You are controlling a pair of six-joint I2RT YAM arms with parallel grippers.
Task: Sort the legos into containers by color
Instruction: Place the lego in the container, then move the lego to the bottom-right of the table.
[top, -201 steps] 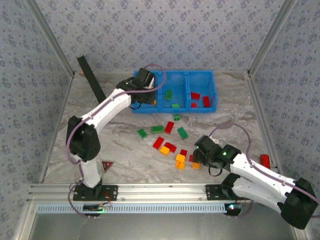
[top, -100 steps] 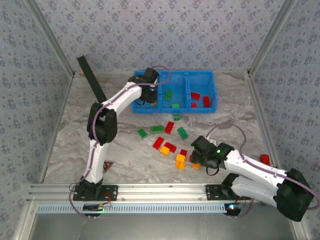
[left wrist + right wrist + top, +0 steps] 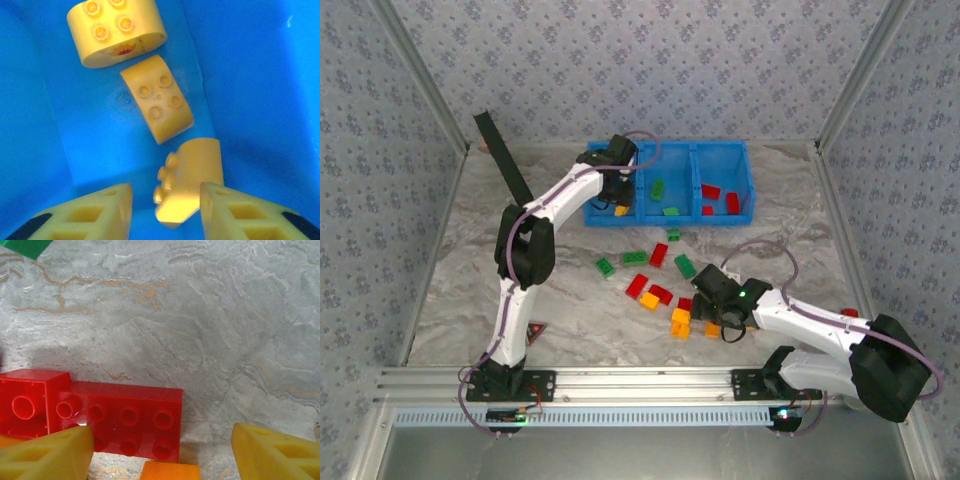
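Note:
My left gripper (image 3: 166, 192) hangs inside the left compartment of the blue tray (image 3: 720, 146), its jaws open. A yellow brick (image 3: 192, 175) sits blurred between the fingers, with a gap on its left side. Two more yellow bricks (image 3: 157, 102) lie on the compartment floor (image 3: 250, 90) beyond it. In the top view, green bricks (image 3: 658, 188) lie in the middle compartment and red ones (image 3: 732, 203) in the right one. My right gripper (image 3: 160, 437) is open low over the table, straddling a red brick (image 3: 125, 420), with an orange brick (image 3: 170, 471) just below it.
Loose green (image 3: 685, 266), red (image 3: 659, 254) and orange (image 3: 681, 318) bricks lie scattered on the marble table between the tray and my right gripper (image 3: 705, 302). A black bar (image 3: 500, 155) leans at the back left. A red object (image 3: 850, 313) lies by the right wall.
The left gripper reached into the left compartment and opened, letting go of the yellow brick. The right gripper moved left towards the red brick and its jaws widened.

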